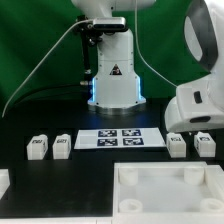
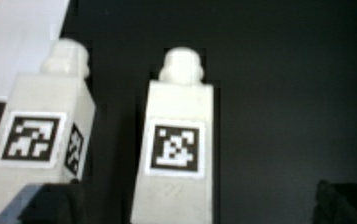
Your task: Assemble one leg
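- The arm leans down at the exterior view's right, with its wrist over two legs lying on the black table.
- Of those two, the inner leg is just beside the marker board, and the outer leg is on its far side.
- In the wrist view the gripper is apart, with one dark finger low at one edge and the other at the opposite edge.
- The leg lies between those fingers, and neither visibly clamps it. Its rounded peg end points away from the camera and a tag faces up.
- A neighbouring leg lies parallel to it across a narrow dark gap, close to one finger.
- I cannot tell which of the two legs in the exterior view is the one between the fingers.
- Across the marker board, a third leg and a fourth leg lie side by side.
- The large tray-like part lies at the front of the table, apart from all four legs.
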